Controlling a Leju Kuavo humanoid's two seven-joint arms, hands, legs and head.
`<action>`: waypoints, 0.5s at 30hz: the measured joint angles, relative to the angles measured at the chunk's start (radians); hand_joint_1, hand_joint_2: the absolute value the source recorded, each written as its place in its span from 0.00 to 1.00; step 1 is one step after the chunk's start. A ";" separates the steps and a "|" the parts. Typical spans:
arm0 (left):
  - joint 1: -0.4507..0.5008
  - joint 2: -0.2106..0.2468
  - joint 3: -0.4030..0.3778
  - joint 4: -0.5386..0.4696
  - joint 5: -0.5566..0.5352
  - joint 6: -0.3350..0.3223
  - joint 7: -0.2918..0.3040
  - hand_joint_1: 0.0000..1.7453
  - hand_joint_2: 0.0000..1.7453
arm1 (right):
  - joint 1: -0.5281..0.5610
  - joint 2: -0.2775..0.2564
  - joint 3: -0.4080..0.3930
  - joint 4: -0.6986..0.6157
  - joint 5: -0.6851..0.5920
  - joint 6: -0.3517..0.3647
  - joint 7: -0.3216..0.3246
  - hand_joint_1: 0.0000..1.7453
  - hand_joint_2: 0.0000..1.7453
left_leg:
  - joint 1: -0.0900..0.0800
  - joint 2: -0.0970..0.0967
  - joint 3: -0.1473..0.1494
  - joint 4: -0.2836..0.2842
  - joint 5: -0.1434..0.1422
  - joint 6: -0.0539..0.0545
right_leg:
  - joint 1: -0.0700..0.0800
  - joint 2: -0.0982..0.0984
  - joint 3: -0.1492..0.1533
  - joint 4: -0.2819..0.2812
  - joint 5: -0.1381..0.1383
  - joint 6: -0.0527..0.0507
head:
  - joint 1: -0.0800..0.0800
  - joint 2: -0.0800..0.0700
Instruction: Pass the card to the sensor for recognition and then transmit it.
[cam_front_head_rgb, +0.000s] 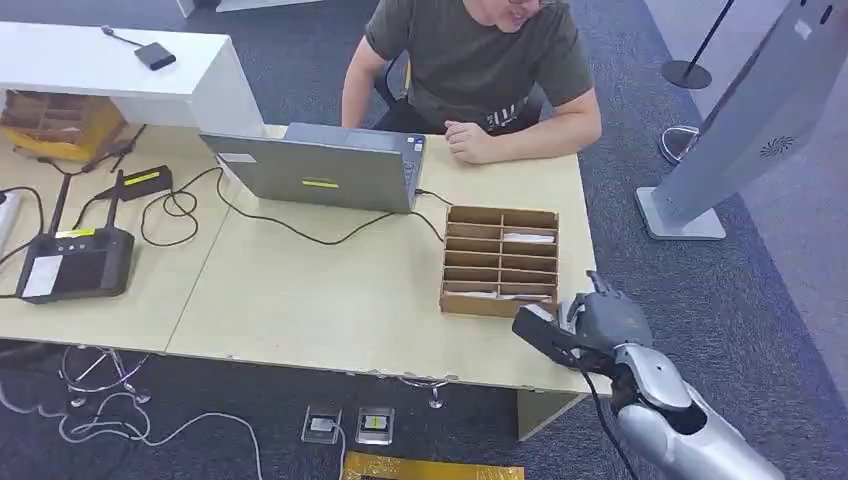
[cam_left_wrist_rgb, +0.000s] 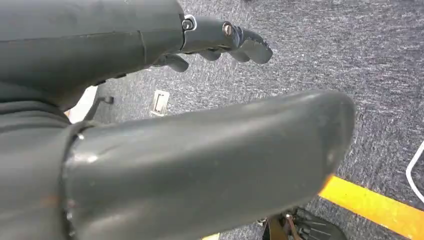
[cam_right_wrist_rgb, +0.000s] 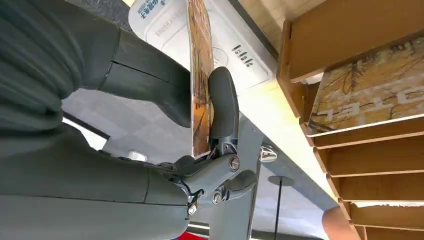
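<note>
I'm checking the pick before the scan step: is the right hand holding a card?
Yes, in the right wrist view the right hand pinches a card edge-on between its thumb and a finger.

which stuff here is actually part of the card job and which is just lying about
Job: card pinched in the right hand; white sensor; wooden card rack.
Lying about: laptop, black cables, black router, person at the desk.

Brown-patterned card (cam_right_wrist_rgb: 200, 75), edge-on, pinched in right hand (cam_right_wrist_rgb: 210, 165), near the slotted wooden card box (cam_front_head_rgb: 499, 260).
</note>
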 joint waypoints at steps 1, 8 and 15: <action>0.000 0.000 -0.001 0.000 0.000 0.000 0.000 0.00 0.00 | 0.000 0.002 0.000 0.003 0.001 0.000 0.000 1.00 1.00 | 0.000 0.000 0.000 0.000 0.000 0.000 | 0.000 0.000 0.000 0.000 0.000 0.000 | 0.000 0.000; 0.000 0.003 -0.008 0.000 0.001 0.000 0.000 0.00 0.00 | 0.000 0.010 0.000 0.019 0.003 0.000 0.000 1.00 1.00 | 0.000 0.000 0.000 0.000 0.000 0.000 | 0.000 0.000 0.000 0.000 0.000 0.000 | 0.000 0.000; 0.000 0.006 -0.010 0.000 0.001 0.000 0.000 0.00 0.00 | 0.000 0.016 0.000 0.034 0.003 -0.001 0.000 1.00 1.00 | 0.000 0.000 0.000 0.000 0.000 0.000 | 0.000 0.000 0.000 0.000 0.000 0.000 | 0.000 0.000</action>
